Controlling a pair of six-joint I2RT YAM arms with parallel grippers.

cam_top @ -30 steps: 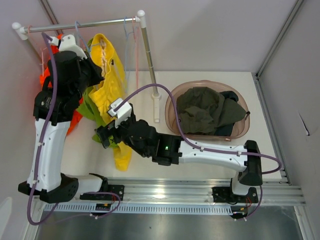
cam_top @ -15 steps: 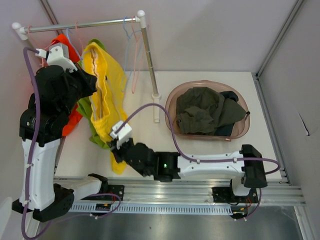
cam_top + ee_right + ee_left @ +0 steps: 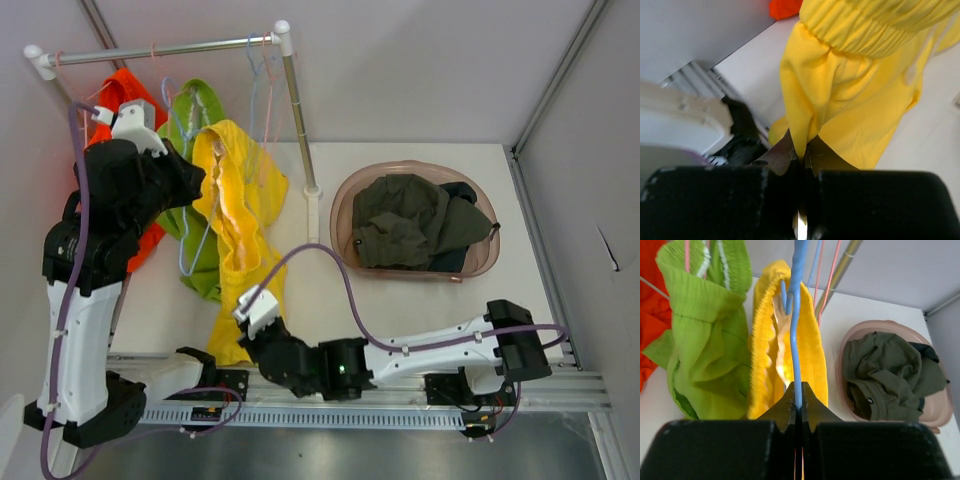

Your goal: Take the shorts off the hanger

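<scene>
Tension runs along the yellow shorts (image 3: pixel 245 215), from left gripper (image 3: pixel 796 400) pinching the blue hanger (image 3: pixel 798 330) to right gripper (image 3: pixel 801 151) clamping their hem.

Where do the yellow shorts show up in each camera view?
Top external: yellow shorts left of centre, stretched down to the right gripper.
Left wrist: centre, on the blue hanger that the left gripper pinches.
Right wrist: upper right, a fold pinched in the gripper.
Shared landmark: orange shorts, upper left, left edge and top edge in turn.
</scene>
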